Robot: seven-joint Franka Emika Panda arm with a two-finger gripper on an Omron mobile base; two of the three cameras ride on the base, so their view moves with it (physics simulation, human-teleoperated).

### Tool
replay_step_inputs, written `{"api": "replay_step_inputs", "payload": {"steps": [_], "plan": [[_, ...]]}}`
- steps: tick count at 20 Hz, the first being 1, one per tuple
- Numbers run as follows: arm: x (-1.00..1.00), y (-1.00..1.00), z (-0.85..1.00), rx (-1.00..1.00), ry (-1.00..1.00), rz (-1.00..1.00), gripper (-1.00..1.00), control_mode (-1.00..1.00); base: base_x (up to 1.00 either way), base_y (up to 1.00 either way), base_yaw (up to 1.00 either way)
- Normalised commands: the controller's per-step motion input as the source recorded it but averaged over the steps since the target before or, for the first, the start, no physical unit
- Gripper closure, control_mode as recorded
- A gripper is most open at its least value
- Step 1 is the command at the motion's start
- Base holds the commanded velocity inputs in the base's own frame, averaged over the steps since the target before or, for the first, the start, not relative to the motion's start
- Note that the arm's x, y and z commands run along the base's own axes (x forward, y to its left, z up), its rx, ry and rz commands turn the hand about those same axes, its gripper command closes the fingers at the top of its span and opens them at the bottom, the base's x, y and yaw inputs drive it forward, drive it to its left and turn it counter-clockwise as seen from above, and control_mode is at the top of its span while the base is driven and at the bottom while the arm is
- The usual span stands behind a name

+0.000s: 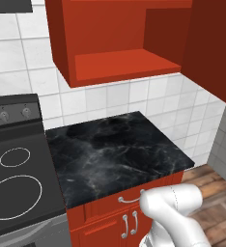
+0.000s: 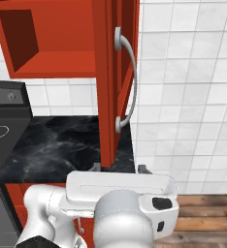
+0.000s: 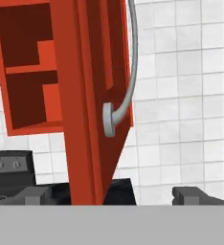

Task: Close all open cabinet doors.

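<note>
Nearest the hand camera, two small dark finger tips of the gripper point(image 3: 114, 195) stand spread well apart, pinching nothing; the lower edge of one tall glossy red wall-cabinet door point(image 3: 92, 95) sits between them, slightly beyond. That door stands swung open, edge-on to the hand. One long curved silver bar handle point(image 3: 126, 72) is fixed to its outer face, on the right. Left of the door, one open red wall-cabinet box point(image 1: 120, 43) shows a bare interior. Below it lies one black marble-patterned countertop point(image 1: 115, 154), with one dark stove point(image 1: 13, 173) adjoining on the left, two ring burners and two knobs visible. Under the counter, small red base-cabinet doors point(image 1: 117, 226) carry two short upright handles. White square wall tiles point(image 2: 193, 97) cover the wall to the right.
</note>
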Motion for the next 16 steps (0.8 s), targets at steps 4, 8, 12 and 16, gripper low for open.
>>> {"api": "replay_step_inputs", "payload": {"steps": [4,8,12,16], "plan": [[0.6,-0.12,0.0,0.05,0.0,0.07,-1.0,-1.0,0.0,0.0,0.0],[0.6,-0.16,0.0,0.06,-0.02,0.14,-1.0,-1.0,0.0,0.0,0.0],[0.46,-0.25,0.0,0.07,-0.06,0.17,-1.0,-1.0,0.0,0.0,0.0],[0.27,-0.25,0.0,0.06,-0.09,0.17,-1.0,-1.0,0.0,0.0,0.0]]}}
